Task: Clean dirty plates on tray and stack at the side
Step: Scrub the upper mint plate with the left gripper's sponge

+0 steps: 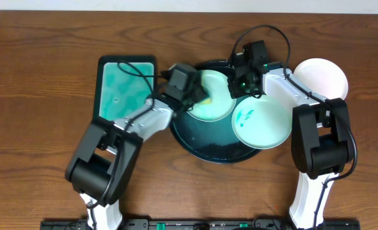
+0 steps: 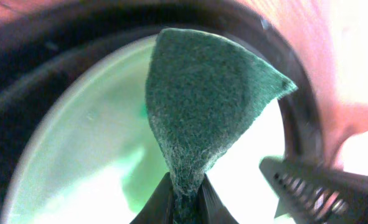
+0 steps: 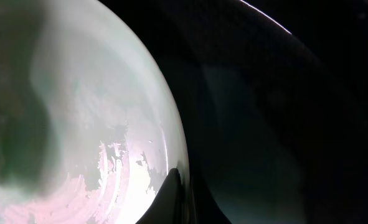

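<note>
The round black tray sits mid-table. On it lie a pale-aqua plate at upper middle and a second plate with teal smears at the right. A third white plate lies on the wood tabletop at the far right. My left gripper is shut on a dark green scouring pad held over the upper plate. My right gripper is shut on that plate's rim; the wet plate surface fills the left half of the right wrist view.
A rectangular teal tray with a black rim lies left of the round tray, under the left arm. The right arm's cable loops above the tray. Bare wood tabletop spreads at the far left and along the front.
</note>
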Action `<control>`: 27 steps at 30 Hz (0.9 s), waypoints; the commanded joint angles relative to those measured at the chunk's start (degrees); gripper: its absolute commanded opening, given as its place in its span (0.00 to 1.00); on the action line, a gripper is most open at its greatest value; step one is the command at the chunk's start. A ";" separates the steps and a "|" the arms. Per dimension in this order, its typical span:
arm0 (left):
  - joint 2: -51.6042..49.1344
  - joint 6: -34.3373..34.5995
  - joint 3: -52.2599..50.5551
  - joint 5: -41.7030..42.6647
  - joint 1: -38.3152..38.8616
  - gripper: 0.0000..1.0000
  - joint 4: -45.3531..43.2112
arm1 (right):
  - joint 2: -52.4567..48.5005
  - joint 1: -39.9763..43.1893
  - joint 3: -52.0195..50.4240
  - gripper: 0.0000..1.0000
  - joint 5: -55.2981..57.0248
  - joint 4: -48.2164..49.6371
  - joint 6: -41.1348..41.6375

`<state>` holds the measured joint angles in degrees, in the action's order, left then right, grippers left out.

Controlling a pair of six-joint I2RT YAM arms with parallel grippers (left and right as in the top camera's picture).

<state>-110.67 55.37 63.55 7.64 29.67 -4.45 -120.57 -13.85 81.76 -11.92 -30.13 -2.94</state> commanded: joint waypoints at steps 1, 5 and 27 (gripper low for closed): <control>-0.13 -12.02 1.29 -11.89 2.78 0.07 0.28 | -1.20 -0.46 -0.61 0.01 1.40 -0.79 -0.33; -0.24 -17.59 1.14 -20.17 3.85 0.07 1.62 | -1.20 -0.46 -0.61 0.01 1.38 -0.79 -0.33; -0.55 -15.17 1.16 0.48 4.33 0.07 6.71 | -1.20 -0.46 -0.61 0.01 1.38 -0.79 -0.35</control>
<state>-112.09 35.05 64.64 -3.27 33.47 1.28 -120.57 -13.85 81.76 -11.92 -30.11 -2.96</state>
